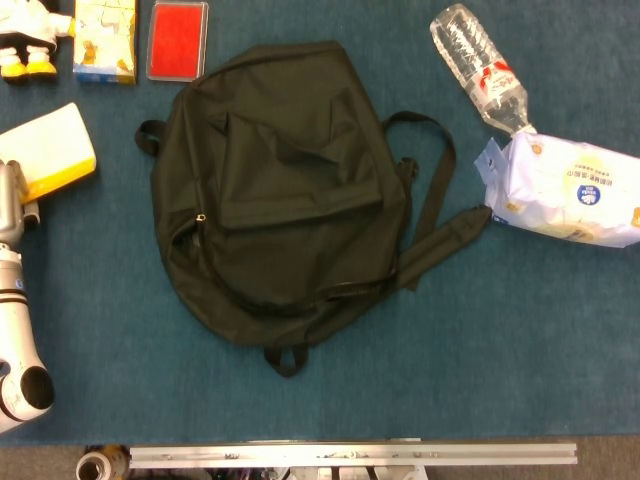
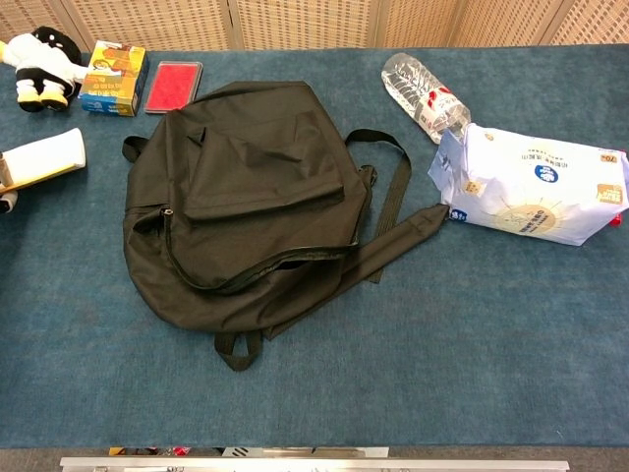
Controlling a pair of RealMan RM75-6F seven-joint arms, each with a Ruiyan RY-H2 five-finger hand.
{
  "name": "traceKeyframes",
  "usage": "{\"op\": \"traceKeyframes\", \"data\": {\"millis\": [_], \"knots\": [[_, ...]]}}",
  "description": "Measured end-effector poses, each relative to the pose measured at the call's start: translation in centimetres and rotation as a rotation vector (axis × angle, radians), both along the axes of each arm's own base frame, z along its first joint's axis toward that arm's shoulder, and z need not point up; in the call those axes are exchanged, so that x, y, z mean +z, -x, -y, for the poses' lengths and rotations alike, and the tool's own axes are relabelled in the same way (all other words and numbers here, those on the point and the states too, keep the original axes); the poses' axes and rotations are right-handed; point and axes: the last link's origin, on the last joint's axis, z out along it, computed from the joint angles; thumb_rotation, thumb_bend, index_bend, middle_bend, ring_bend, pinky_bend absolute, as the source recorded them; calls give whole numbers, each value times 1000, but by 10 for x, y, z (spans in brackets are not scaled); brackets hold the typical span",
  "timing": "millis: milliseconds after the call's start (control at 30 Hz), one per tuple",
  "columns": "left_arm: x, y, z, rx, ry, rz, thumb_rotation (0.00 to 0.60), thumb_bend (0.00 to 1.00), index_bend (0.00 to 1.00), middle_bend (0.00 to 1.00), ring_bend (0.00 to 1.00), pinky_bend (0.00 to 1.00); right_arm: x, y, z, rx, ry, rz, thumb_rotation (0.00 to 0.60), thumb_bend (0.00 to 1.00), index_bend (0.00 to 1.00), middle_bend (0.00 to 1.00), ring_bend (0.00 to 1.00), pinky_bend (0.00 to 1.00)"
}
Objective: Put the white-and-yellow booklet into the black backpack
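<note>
Head view: white-and-yellow booklet (image 1: pixel 48 148) at far left, well apart from black backpack (image 1: pixel 280 190); left hand (image 1: pixel 10 205) touching its near edge, grasp impossible to tell

Chest view: booklet outside backpack, insertion undone; right hand unseen

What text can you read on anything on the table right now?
None legible.
Wipes pack: blue round logo and print, too blurred to read.
Water bottle: red label, unreadable.
Yellow carton: cartoon artwork, lettering too small.
Booklet, backpack: no text visible.

Black backpack (image 1: pixel 280 200), white-and-yellow booklet (image 1: pixel 52 150), red case (image 1: pixel 177 39), blue tablecloth (image 1: pixel 520 340), clear red-labelled bottle (image 1: pixel 480 68)
</note>
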Motion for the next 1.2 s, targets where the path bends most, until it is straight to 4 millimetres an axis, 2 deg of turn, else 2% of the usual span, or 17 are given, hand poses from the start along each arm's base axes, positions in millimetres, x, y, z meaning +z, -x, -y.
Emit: {"op": "traceKeyframes", "data": {"millis": [267,567,967,1200], "knots": [[3,1,-3,-25,-43,32,600,364,684,582,482,522,1,-1,-1,3,8,7,600,219,343,353,227,287],[12,-2,-3,-112,-63,56,600,364,758,628,493,552,1,-8,1,29,6,10,600,219,350,354,227,287],[43,-9,5,-337,-88,-5,600,363,788,636,495,560,-7,-25,9,87,-23,10,600,217,351,354,227,287],[64,-21,13,-480,-99,-8,600,361,788,636,492,561,-14,-40,17,125,-77,24,600,207,351,357,228,304]]}}
